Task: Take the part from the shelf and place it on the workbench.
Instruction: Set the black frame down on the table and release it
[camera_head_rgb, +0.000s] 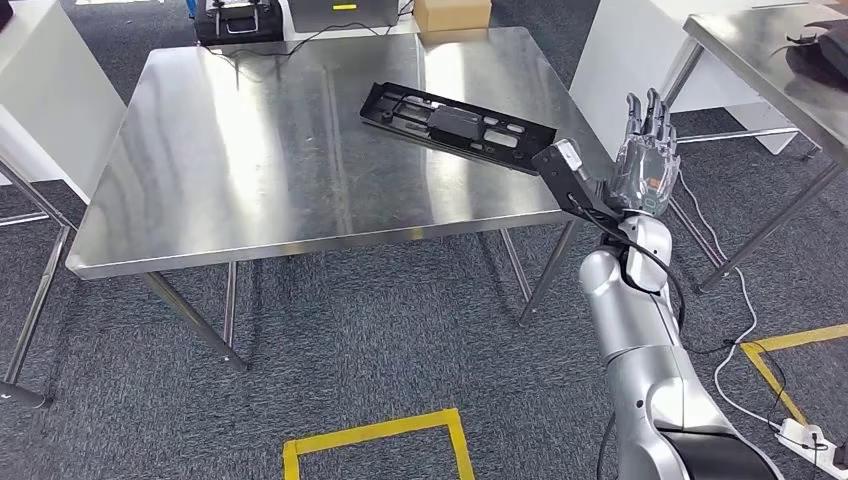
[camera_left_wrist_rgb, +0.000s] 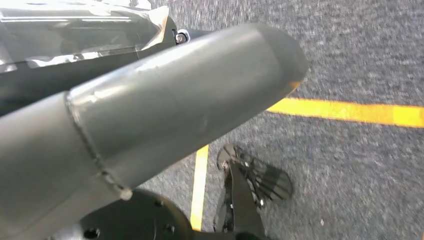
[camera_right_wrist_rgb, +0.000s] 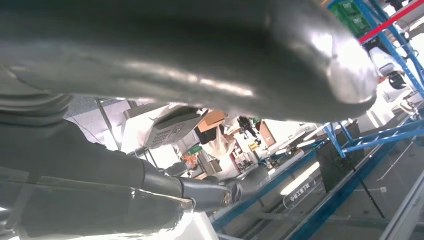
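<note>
The long black plastic part (camera_head_rgb: 450, 125) lies flat on the steel workbench (camera_head_rgb: 250, 150), toward its right side, with one end near the right edge. My right hand (camera_head_rgb: 645, 150) is raised just off that edge, fingers straight and pointing up, apart from the part and holding nothing. In the right wrist view the thick thumb (camera_right_wrist_rgb: 200, 50) and the darker fingers (camera_right_wrist_rgb: 100, 170) stand apart, with the room visible between them. My left hand (camera_left_wrist_rgb: 175, 100) hangs over the carpet, its thumb stretched out straight, nothing in it.
A second steel table (camera_head_rgb: 770, 60) stands to the right, close to my raised arm. A cardboard box (camera_head_rgb: 452, 14) and a black case (camera_head_rgb: 238, 20) sit beyond the workbench. Yellow tape (camera_head_rgb: 375, 432) marks the carpet; a power strip (camera_head_rgb: 805, 435) lies at right. Blue shelving (camera_right_wrist_rgb: 360, 140) stands nearby.
</note>
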